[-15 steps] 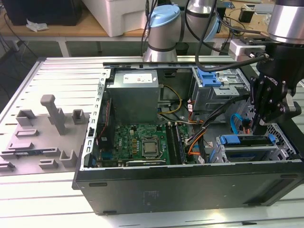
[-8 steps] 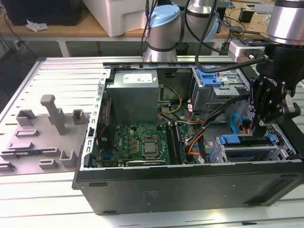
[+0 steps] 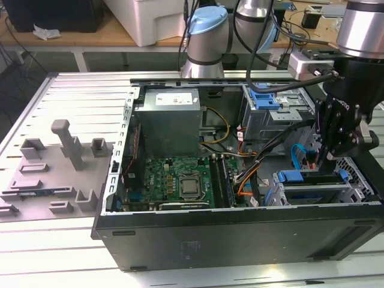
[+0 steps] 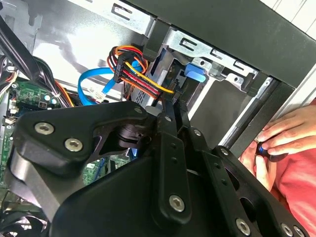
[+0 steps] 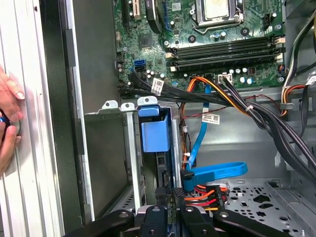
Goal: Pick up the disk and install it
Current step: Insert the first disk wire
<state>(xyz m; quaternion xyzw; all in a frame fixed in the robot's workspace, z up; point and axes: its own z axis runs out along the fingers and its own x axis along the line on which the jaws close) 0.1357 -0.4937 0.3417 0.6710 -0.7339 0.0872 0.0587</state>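
Disk point(image 5: 149, 132) slotted in drive cage point(image 5: 106, 148); gripper point(image 5: 173, 193) fingers clenched on its black body. Best pressed straight along cage, clear of power cables point(image 5: 205, 191) beside cage.

Your arm point(image 3: 360, 27) is silver-grey tubing with round joints, one with a pale blue cap point(image 3: 207, 21). Black cables point(image 3: 294, 81) trail along it, and a white box point(image 3: 306, 60) sits near the wrist. Your gripper point(image 3: 324, 155) is matte black, all flat linkage bars and rounded plates; in the second wrist view you see silver screws point(image 4: 73, 144) at its pivots and along its bars.
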